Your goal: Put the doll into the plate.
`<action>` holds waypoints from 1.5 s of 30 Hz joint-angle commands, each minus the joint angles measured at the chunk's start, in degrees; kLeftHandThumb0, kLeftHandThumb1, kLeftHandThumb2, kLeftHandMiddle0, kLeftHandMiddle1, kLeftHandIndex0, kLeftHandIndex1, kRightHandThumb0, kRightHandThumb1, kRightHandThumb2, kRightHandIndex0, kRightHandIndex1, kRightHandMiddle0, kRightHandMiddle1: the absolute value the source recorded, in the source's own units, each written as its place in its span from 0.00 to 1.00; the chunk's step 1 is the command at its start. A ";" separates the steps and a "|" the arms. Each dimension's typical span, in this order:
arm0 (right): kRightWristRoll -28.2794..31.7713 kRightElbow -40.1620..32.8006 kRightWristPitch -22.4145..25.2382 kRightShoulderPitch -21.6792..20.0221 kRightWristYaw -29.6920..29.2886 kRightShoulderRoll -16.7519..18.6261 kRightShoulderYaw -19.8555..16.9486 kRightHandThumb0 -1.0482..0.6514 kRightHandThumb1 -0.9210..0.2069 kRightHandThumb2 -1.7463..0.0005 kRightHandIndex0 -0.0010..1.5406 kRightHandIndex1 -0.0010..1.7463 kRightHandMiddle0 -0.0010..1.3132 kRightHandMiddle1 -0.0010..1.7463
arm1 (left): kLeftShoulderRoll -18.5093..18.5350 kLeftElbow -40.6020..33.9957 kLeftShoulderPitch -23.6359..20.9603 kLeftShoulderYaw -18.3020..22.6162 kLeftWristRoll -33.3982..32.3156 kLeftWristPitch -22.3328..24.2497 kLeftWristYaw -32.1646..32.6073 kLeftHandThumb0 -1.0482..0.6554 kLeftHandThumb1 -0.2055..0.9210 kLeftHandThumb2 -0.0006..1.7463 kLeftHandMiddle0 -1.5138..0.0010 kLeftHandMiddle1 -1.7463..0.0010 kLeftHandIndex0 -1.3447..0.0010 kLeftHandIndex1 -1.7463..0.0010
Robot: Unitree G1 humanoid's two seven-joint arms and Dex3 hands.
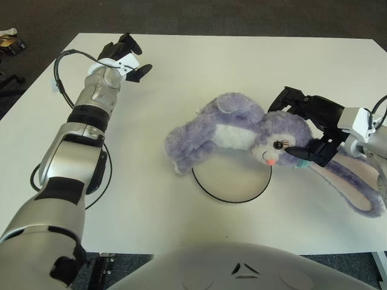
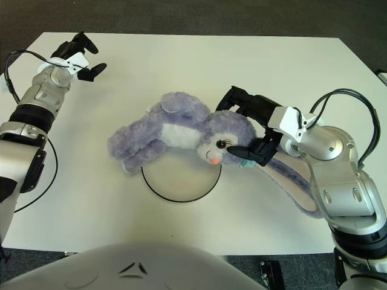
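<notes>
A purple plush bunny doll (image 1: 230, 130) lies on its side across the far rim of the round white plate (image 1: 233, 184), which has a thin black edge. Its legs point left and its head right, and one long ear (image 1: 357, 193) trails right over the table. My right hand (image 1: 299, 127) is at the doll's head, upper fingers (image 1: 290, 99) over the crown and thumb (image 1: 299, 154) over the cheek, part open. My left hand (image 1: 127, 57) shows idle near the table's far left corner, holding nothing.
The white table (image 1: 242, 66) ends at dark floor on every side. A black cable loop (image 1: 107, 181) hangs beside my left forearm. My grey torso (image 1: 242, 266) fills the bottom edge. A small object (image 1: 9, 39) lies on the floor at far left.
</notes>
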 commanded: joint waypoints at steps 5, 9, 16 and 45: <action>1.63 -1.40 3.44 -1.57 -0.79 -0.94 -1.22 0.22 0.67 0.34 0.02 0.68 0.00 0.81 | 0.61 -1.18 0.77 0.01 -0.28 -0.60 -0.80 0.25 0.72 0.55 0.95 0.25 1.00 0.02; 2.09 -1.67 4.37 -1.86 -0.79 -1.13 -1.39 0.19 0.62 0.37 0.03 0.67 0.00 0.78 | 0.63 -1.70 0.93 -0.10 -0.21 -0.59 -0.92 0.26 0.71 0.56 0.95 0.25 1.00 0.02; 3.34 -1.60 4.75 -2.18 -0.59 -1.64 -1.96 0.18 0.59 0.39 0.04 0.66 0.00 0.79 | 0.55 -2.22 1.08 -0.02 -0.28 -0.28 -1.23 0.27 0.70 0.57 0.96 0.25 1.00 0.03; 7.55 13.21 -7.92 -4.15 6.31 -6.74 -7.63 0.14 0.53 0.42 0.01 0.69 0.00 0.76 | -0.74 -9.07 4.54 4.14 -7.60 -1.38 -6.14 0.39 0.90 0.39 0.87 0.22 0.87 0.00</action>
